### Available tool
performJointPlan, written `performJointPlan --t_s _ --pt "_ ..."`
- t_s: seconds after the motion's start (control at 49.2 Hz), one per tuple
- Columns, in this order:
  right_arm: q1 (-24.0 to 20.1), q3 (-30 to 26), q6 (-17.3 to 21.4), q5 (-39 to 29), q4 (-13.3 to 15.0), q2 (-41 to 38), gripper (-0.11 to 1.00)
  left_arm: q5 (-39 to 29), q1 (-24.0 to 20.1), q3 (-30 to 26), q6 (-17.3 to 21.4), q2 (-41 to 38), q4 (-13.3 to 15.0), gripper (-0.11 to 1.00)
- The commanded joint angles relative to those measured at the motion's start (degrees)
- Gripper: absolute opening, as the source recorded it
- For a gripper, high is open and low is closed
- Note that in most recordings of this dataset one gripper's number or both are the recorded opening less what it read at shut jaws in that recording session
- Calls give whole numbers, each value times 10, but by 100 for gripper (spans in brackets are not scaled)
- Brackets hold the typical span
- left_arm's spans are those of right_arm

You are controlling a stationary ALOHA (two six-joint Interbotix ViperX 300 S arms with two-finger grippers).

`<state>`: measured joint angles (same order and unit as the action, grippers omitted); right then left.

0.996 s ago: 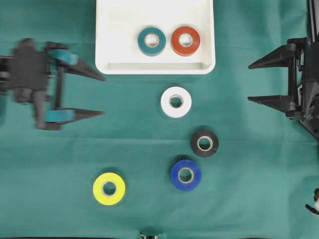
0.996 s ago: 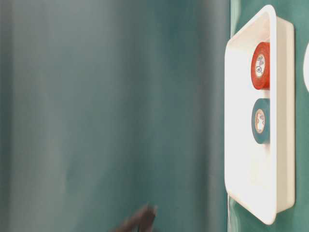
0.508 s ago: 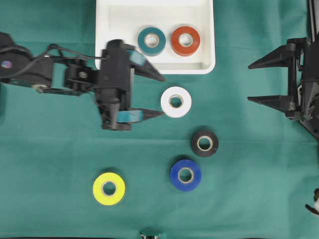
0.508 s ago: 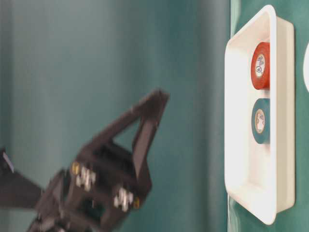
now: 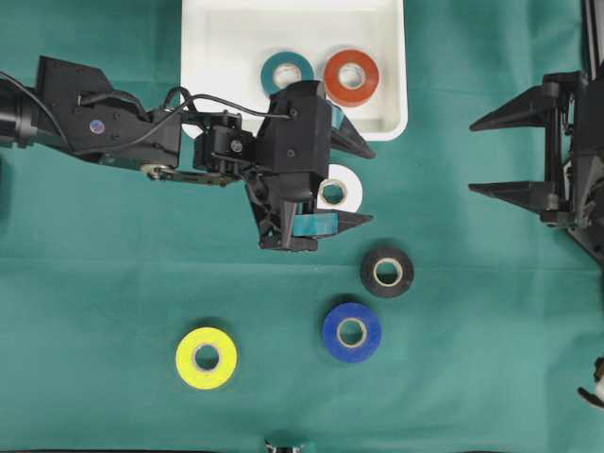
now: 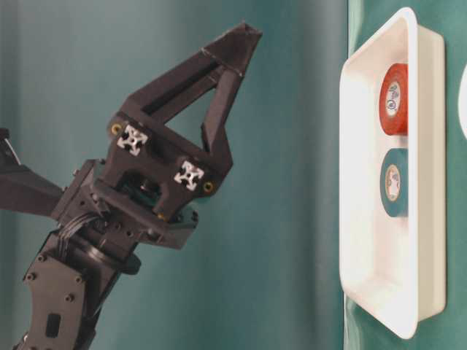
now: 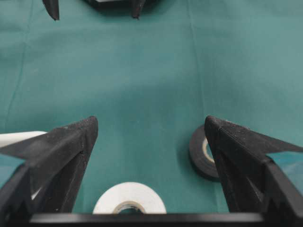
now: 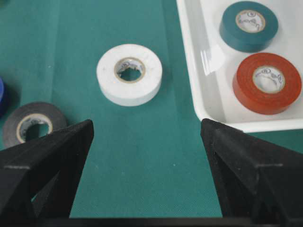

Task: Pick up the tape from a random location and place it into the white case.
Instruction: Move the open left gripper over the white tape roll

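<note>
On the left, the left gripper point(image 5: 357, 184) is stretched out over the green surface point(image 5: 113, 283) with its jaws spread wide and nothing between them. It hovers above the white tape roll point(image 5: 336, 192), which lies flat on the cloth just below the white case point(image 5: 203, 57) and apart from its rim. In the left wrist view that roll sits low and central between the two fingers, so the aim looks good. My reading is that the step in hand is the approach to this roll, with the grasp not yet made. The next move calls for lowering the gripper until the fingers straddle the roll, closing on its sides, then lifting and carrying it the short way up into the case (there is free floor left of the two rolls already there).

Moving right, the teal roll point(image 5: 286, 72) and the red roll point(image 5: 351, 76) lie side by side inside the case. Below the white roll come the black roll point(image 5: 387, 272) and the blue roll point(image 5: 351, 331), near each other, with the yellow roll point(image 5: 206, 357) well apart at lower left.

At the far right, the right gripper point(image 5: 483, 156) rests at the edge, released and empty.

Count: six tape rolls in all, two in the case and four on the surface; one case; two grippers.
</note>
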<state>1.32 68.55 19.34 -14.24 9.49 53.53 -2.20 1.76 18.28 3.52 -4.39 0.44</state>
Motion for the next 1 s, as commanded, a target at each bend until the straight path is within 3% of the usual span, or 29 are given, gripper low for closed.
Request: performJointPlan --t_s 0.0,0.285,0.691,0.976 --pt "1 -10 -1 3 1 -6 86 0 -4 -14 -2 9 1 97" --pt "1 -11 -1 3 1 -6 86 -71 -5 -39 -4 -3 1 97" --pt "1 -10 -1 -3 1 -6 84 -357 -5 -196 -4 -74 -2 97" --pt "1 -10 -1 -3 1 -6 84 -507 -8 -294 -4 -114 -4 97"
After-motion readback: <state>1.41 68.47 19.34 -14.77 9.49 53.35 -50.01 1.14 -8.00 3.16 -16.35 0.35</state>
